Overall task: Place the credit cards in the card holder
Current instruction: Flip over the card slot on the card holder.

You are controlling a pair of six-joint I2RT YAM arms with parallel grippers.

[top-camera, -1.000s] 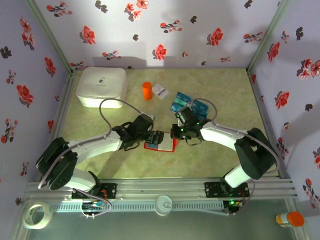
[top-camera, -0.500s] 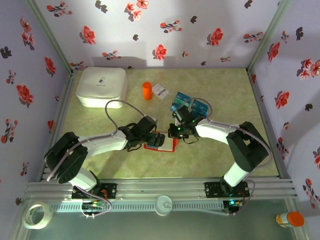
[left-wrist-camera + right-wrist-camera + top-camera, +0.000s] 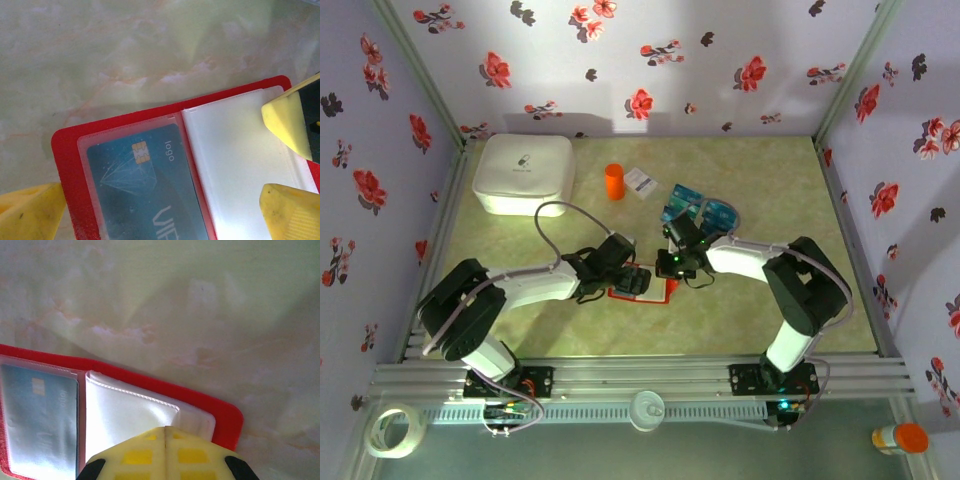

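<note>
While pinning the card holder [image 3: 642,288] open on the surface [image 3: 520,330]: one in, plenty to go.
Left claw [image 3: 636,278] spread wide astride the red cover, gripping nothing; right claw [image 3: 165,447] squeezed shut, tips at the clear sleeves [image 3: 240,165]. One teal card [image 3: 145,185] already pocketed; remaining credit cards [image 3: 705,210] heaped just beyond.

Teal card [image 3: 145,190] in card holder [image 3: 65,150] pocket: "logo" beside chip [image 3: 141,152], large letters "VI" cut off

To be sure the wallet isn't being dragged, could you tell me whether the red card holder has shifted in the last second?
No. The card holder lies where it was, still just below-right of the orange cylinder.
</note>
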